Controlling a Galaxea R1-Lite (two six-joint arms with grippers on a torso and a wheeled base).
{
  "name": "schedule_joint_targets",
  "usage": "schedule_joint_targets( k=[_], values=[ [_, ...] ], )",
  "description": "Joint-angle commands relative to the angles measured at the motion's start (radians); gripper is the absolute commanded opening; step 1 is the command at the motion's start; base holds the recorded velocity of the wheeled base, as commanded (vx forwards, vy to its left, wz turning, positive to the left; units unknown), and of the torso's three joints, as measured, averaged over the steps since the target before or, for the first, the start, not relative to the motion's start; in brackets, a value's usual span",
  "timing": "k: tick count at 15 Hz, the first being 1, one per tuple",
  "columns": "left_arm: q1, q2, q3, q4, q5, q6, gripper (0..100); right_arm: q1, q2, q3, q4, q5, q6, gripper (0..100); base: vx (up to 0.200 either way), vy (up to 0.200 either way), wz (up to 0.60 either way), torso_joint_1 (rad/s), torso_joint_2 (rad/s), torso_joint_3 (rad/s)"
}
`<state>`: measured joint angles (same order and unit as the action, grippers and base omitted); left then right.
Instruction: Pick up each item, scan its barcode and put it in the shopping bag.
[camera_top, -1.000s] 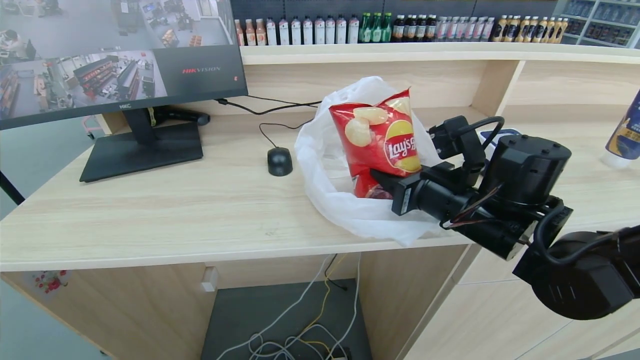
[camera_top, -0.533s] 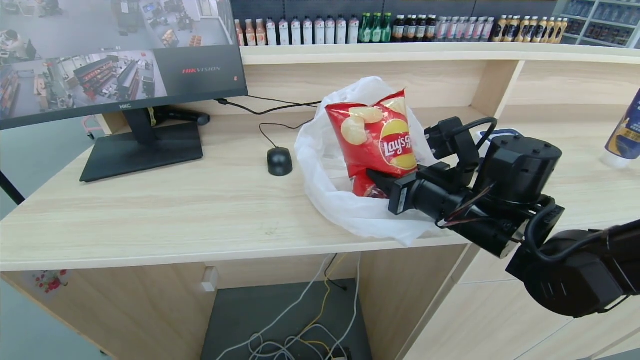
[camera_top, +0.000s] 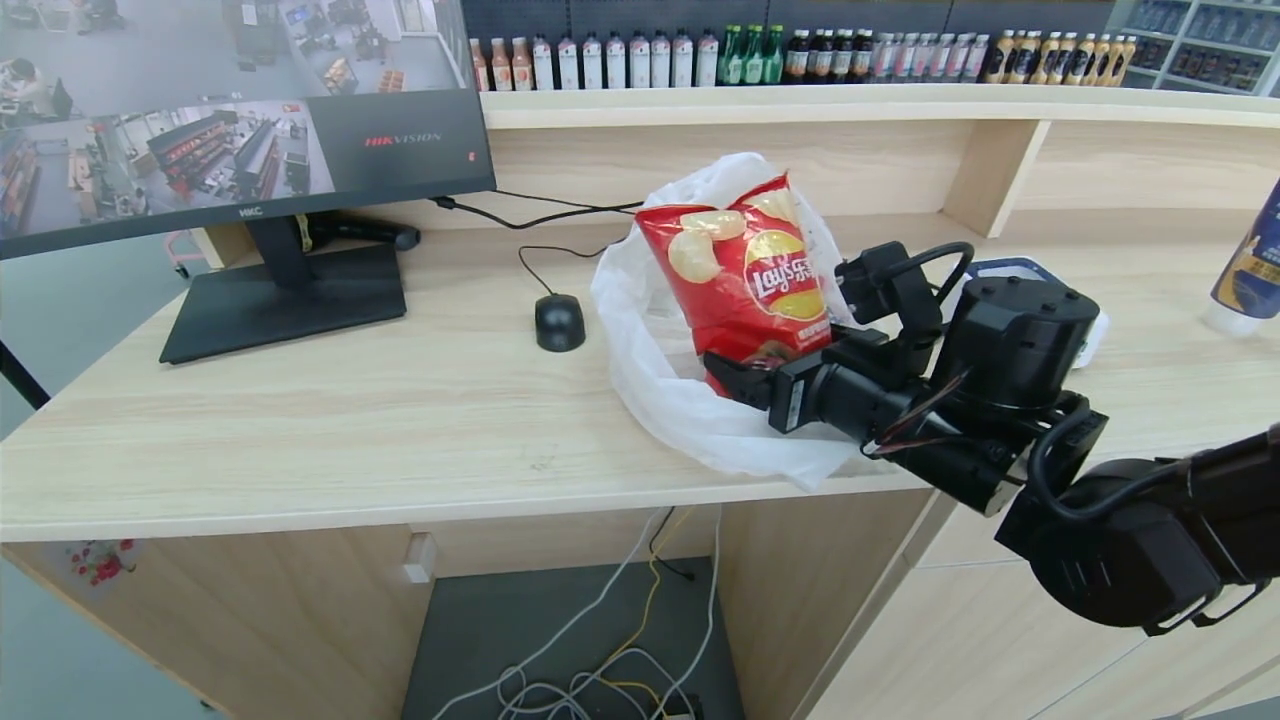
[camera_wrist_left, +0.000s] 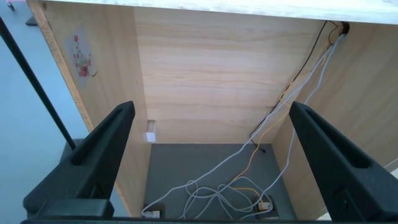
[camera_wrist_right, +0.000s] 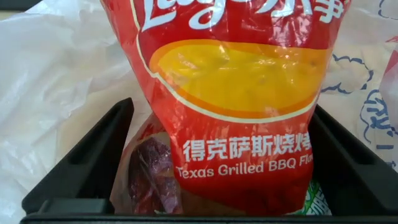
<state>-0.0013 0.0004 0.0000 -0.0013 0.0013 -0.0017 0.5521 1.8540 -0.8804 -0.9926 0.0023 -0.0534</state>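
Open around the bottom end of the glossy red foil crisp bag (camera_top: 745, 275), the right gripper (camera_top: 748, 372) has released it upright at the mouth of the crumpled white plastic shopping bag (camera_top: 650, 370) on the pale wooden counter (camera_top: 400, 420), while the left gripper (camera_wrist_left: 211, 155) hangs below the counter, jaws wide and empty.

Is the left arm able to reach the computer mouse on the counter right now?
Probably not directly: the left gripper sits open below the countertop, which lies between it and the mouse.
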Motion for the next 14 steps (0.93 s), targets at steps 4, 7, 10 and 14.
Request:
schedule_joint_targets(
  k=[4, 7, 10, 14],
  values=[
    [0.000, 0.000, 0.000, 0.000, 0.000, 0.000, 100, 0.002, -0.052, 0.021, -0.003, -0.001, -0.002, 100, 0.000, 0.000, 0.00, 0.000, 0.00, 0.000],
    [0.000, 0.000, 0.000, 0.000, 0.002, 0.000, 100, 0.002, -0.111, 0.054, -0.003, 0.001, 0.000, 100, 0.000, 0.000, 0.00, 0.000, 0.00, 0.000],
    [0.001, 0.000, 0.000, 0.000, 0.000, -0.001, 100, 0.002, -0.188, 0.097, -0.005, 0.001, 0.000, 100, 0.000, 0.000, 0.00, 0.000, 0.00, 0.000],
    [0.000, 0.000, 0.000, 0.000, 0.000, -0.001, 100, 0.002, -0.325, 0.187, -0.008, 0.004, 0.010, 100, 0.000, 0.000, 0.00, 0.000, 0.00, 0.000]
  ],
)
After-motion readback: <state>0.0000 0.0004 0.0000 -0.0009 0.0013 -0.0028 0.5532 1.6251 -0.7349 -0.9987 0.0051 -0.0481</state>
